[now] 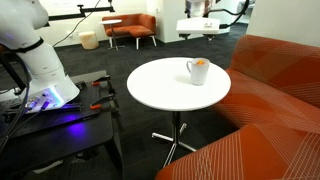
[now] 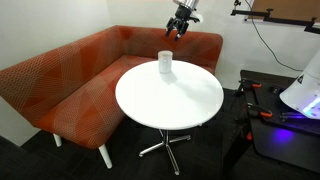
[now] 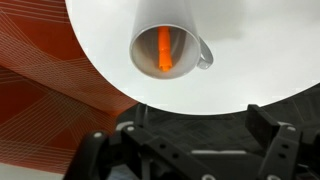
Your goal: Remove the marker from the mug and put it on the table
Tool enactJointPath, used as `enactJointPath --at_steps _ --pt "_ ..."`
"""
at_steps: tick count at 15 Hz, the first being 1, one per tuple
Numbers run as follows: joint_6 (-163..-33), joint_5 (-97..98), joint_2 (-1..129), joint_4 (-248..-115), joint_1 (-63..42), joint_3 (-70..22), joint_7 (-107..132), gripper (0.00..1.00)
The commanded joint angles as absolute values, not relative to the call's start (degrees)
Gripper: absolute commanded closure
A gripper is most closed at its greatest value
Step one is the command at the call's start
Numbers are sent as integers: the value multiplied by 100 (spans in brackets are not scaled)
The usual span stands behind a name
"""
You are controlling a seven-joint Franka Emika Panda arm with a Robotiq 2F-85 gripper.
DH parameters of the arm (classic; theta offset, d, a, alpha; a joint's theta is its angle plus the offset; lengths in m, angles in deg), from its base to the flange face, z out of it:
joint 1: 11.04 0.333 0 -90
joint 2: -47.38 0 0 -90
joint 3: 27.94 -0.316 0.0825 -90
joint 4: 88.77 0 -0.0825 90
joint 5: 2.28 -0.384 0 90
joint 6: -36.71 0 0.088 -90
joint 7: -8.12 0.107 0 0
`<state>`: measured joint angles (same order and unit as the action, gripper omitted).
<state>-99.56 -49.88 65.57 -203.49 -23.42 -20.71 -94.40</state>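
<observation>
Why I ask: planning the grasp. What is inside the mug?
An orange marker sits inside the mug, seen through its open top in the wrist view. The mug's bottom is dim and partly covered by the marker, so anything beneath it cannot be seen.

A white mug stood alone near the rim of a round white table, with bare tabletop open around it on every side and open air between it and the gripper hanging above. In the wrist view the mug's mouth faced straight up at the wide-spread jaws, and the orange marker inside left room on either side between itself and the wall. An orange sofa curved close around the table's far edges behind the mug, and a black workbench stood near the opposite edge.
</observation>
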Motion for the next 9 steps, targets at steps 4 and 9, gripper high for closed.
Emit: enactJointPath --at_steps 4,9 --pt "-9933 -4896 6762 -20279 -2521 -2241 -9405 0" --pt "-9938 -4893 6800 -20262 -2517 -2257 -9416 0"
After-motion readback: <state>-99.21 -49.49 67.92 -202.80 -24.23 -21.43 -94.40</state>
